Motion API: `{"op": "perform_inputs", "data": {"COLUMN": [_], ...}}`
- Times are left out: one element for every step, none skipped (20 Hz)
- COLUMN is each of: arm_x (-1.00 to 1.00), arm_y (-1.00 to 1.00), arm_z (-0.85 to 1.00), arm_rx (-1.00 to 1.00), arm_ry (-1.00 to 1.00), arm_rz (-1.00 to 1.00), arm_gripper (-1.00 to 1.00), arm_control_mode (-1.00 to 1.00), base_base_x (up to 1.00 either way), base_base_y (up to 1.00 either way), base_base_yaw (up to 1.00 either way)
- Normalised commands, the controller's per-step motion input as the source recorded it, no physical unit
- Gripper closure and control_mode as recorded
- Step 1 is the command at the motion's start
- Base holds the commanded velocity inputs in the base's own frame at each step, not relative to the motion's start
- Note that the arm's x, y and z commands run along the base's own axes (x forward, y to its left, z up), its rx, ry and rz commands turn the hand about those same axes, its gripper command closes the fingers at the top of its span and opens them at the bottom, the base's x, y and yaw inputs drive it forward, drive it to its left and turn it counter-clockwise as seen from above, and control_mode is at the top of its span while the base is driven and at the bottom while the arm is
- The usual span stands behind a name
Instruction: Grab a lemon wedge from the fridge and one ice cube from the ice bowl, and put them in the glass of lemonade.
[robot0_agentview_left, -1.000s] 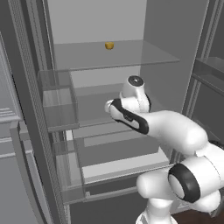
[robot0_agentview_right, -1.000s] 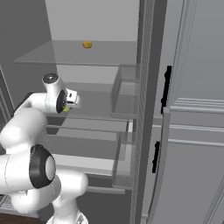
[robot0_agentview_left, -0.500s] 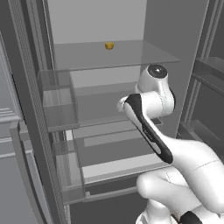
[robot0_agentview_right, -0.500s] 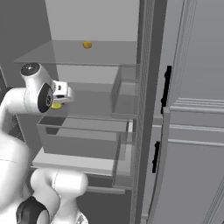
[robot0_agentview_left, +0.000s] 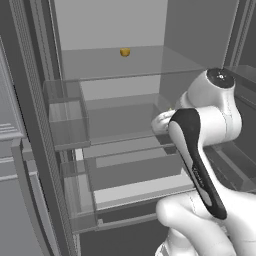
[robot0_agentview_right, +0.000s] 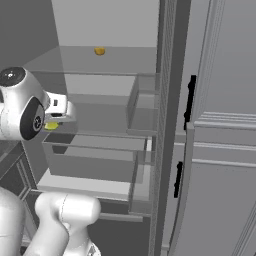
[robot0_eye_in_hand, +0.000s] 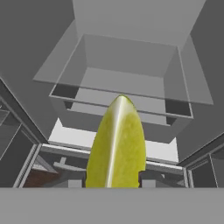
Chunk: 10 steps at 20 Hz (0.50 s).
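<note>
The fridge (robot0_agentview_left: 100, 65) (robot0_agentview_right: 115, 60) stands open in front of me, its glass shelves and clear drawers showing. My gripper (robot0_agentview_right: 55, 122) (robot0_agentview_left: 165, 117) hovers in front of the middle shelf, shut on the lemon wedge (robot0_eye_in_hand: 117, 144). In the hand view the wedge is a yellow-green slice standing upright between the fingers, above the clear drawer (robot0_eye_in_hand: 127, 74). From the right base view the lemon wedge (robot0_agentview_right: 51, 126) peeks out as a small yellow spot under the hand.
A tiny yellow-orange chunk (robot0_agentview_left: 125, 52) (robot0_agentview_right: 99, 51) lies at the back of the top shelf. Clear door bins (robot0_agentview_left: 67, 117) (robot0_agentview_right: 145, 107) hang at the sides. Light grey cabinets (robot0_agentview_right: 225, 150) with black handles (robot0_agentview_right: 190, 97) stand to the right of the fridge.
The arm has swung and its elbow has sunk. The hand has drawn back toward the fridge's right side, out from the shelf, with the lemon wedge still held.
</note>
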Motion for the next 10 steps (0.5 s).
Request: {"op": "perform_inputs", "data": {"arm_x": [0.0,0.0,0.0,0.0,0.0,0.0,0.0,0.0,0.0,0.0], "arm_y": [0.0,0.0,0.0,0.0,0.0,0.0,0.0,0.0,0.0,0.0], "arm_z": [0.0,0.0,0.0,0.0,0.0,0.0,0.0,0.0,0.0,0.0], "arm_rx": [0.0,0.0,0.0,0.0,0.0,0.0,0.0,0.0,0.0,0.0], "arm_ry": [0.0,0.0,0.0,0.0,0.0,0.0,0.0,0.0,0.0,0.0], "arm_rz": [0.0,0.0,0.0,0.0,0.0,0.0,0.0,0.0,0.0,0.0], "arm_gripper": [1.0,1.0,1.0,1.0,1.0,1.0,1.0,1.0,1.0,1.0], "arm_control_mode": [-1.0,-1.0,-1.0,-1.0,-1.0,-1.0,-1.0,-1.0,1.0,1.0], "base_base_x": [0.0,0.0,0.0,0.0,0.0,0.0,0.0,0.0,-0.36,-1.0], "base_base_y": [0.0,0.0,0.0,0.0,0.0,0.0,0.0,0.0,0.0,-0.19], "base_base_yaw": [0.0,0.0,0.0,0.0,0.0,0.0,0.0,0.0,0.0,0.0]}}
